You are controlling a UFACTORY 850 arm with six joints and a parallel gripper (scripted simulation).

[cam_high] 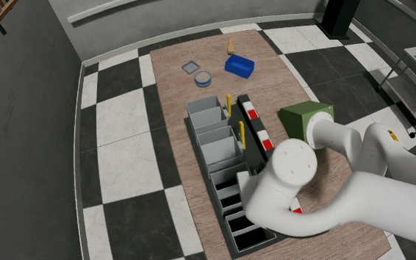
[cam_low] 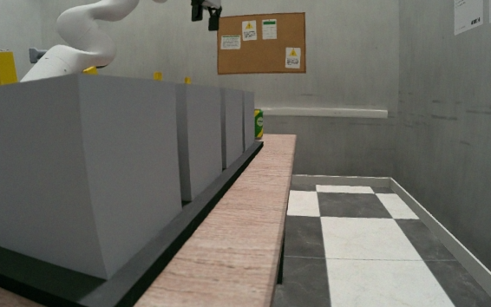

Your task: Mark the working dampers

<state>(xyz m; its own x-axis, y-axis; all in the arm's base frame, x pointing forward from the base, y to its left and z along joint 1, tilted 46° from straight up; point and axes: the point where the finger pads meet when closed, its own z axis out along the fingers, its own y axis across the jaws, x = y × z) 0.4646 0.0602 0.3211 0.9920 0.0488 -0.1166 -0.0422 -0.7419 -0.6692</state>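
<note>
Four grey dampers stand in a row on a dark base (cam_high: 194, 143) (cam_low: 155, 256): the far one (cam_high: 206, 110) (cam_low: 249, 119), the second (cam_high: 220, 147) (cam_low: 232, 126), the third (cam_high: 228, 187) (cam_low: 199, 139) and the near one (cam_high: 247, 231) (cam_low: 81, 165). The two far ones show grey blades; the two near ones show dark openings. Yellow levers (cam_high: 228, 100) (cam_high: 242, 134) stand beside the far two. The far slider (cam_high: 253, 114) and the second slider (cam_high: 267, 144) show red, and so does a near slider (cam_high: 297, 207); the arm hides the rest. My gripper (cam_low: 205, 17) is open and empty, high above the row, hidden in the top view.
A blue bin (cam_high: 239, 66), a round tin (cam_high: 202, 78), a grey square tile (cam_high: 190, 67) and a wooden block (cam_high: 230, 46) lie at the table's far end. The arm's green base box (cam_high: 302, 117) stands right of the sliders. A green-yellow can (cam_low: 258, 123) stands behind the dampers.
</note>
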